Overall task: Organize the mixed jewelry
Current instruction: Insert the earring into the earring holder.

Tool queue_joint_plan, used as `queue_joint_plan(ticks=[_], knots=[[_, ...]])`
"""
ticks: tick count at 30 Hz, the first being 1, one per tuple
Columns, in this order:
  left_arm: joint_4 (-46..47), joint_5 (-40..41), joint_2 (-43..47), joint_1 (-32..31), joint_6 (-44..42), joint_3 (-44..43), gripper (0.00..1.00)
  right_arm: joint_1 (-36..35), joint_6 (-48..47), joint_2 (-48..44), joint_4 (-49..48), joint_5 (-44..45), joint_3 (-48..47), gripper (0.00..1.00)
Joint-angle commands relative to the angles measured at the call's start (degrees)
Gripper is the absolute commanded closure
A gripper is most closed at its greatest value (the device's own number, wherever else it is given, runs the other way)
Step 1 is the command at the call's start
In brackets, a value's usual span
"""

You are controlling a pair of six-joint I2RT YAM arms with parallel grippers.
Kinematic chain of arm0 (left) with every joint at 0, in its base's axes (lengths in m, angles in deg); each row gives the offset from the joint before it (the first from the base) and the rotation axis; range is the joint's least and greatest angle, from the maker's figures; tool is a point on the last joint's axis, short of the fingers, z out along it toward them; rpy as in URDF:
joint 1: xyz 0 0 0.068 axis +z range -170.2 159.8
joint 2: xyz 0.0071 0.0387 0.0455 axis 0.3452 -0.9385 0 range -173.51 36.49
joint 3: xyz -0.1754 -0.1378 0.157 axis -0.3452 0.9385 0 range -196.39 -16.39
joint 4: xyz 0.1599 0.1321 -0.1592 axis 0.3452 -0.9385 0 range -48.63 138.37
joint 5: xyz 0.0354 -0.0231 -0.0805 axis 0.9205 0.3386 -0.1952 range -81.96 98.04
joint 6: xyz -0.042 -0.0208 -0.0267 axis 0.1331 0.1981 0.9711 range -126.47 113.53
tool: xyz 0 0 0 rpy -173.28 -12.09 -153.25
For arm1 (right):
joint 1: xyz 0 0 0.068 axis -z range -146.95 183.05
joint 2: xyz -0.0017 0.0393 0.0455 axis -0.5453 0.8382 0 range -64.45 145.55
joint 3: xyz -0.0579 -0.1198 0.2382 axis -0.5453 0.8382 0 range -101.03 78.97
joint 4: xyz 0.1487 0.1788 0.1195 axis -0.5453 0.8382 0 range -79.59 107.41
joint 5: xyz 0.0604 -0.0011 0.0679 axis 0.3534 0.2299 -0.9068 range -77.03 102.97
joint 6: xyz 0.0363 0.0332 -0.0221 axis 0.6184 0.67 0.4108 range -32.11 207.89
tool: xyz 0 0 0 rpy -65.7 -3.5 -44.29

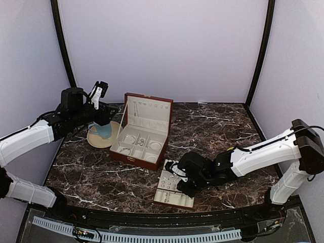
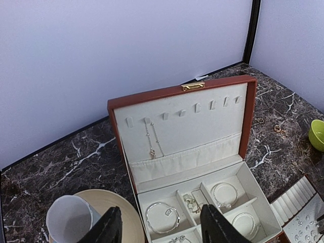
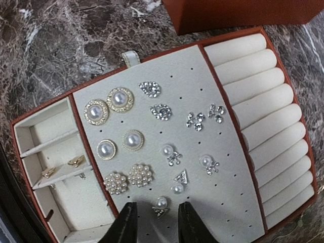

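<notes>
Mixed jewelry stud (image 3: 161, 204) between released right gripper (image 3: 157, 207) fingers, wrist view only; left gripper (image 2: 161, 208) likewise released.

The marble table (image 1: 217, 121) right of the open box (image 1: 134, 161): passage free, only a few small loose pieces (image 2: 277, 129) on it. The raised lid (image 1: 148, 112) bars any approach from behind. The mug (image 1: 103, 130) on its plate (image 1: 101, 143) crowds the box's left, near my left gripper (image 1: 98, 91). The slotted tray (image 1: 172, 197) sits just beside the near corner. My right gripper (image 3: 157, 223) hangs low over its studs (image 3: 119, 98), with little room between them.

No writing or label can be read here.
</notes>
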Motion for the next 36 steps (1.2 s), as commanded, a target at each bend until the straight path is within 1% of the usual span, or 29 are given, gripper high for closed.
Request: queue_joint_plan(ticks=[1,7,12,14,17,20,24,31,36], knots=[[0.5,0.4,1.0,0.1,-0.7,0.8,0.44,-0.8,1.3,-2.7,1.4,-0.8,-0.4,0.66],[0.5,0.4,1.0,0.1,-0.7,0.9,0.44,0.3,2.2,-5.8,1.0,-2.2,-0.6,0.55],[0.5,0.6,1.1,0.1,-0.7,0.9,0.44,3.8,4.5,-9.3,-2.2,-7.2,0.7,0.54],[0.5,0.8,1.2,0.1,-0.7,0.9,0.44,5.3,5.9,-10.3,-3.7,-8.7,1.5,0.57],[0.6,0.9,1.1,0.1,-0.8,1.0,0.44,6.6,7.4,-10.4,-4.3,-10.1,2.0,0.66],[0.7,0.9,1.1,0.1,-0.7,1.0,0.44,6.7,8.2,-9.2,-4.5,-11.2,2.2,0.73],[0.7,1.1,0.9,0.1,-0.7,1.0,0.44,6.6,9.1,-6.8,-5.1,-12.7,2.3,0.80],[0.7,1.2,0.7,0.1,-0.8,1.1,0.44,6.7,10.1,-4.7,-5.7,-12.4,2.1,0.85],[0.7,1.1,0.7,0.1,-0.8,1.1,0.44,6.7,10.3,-2.2,-5.5,-12.3,2.3,0.91]])
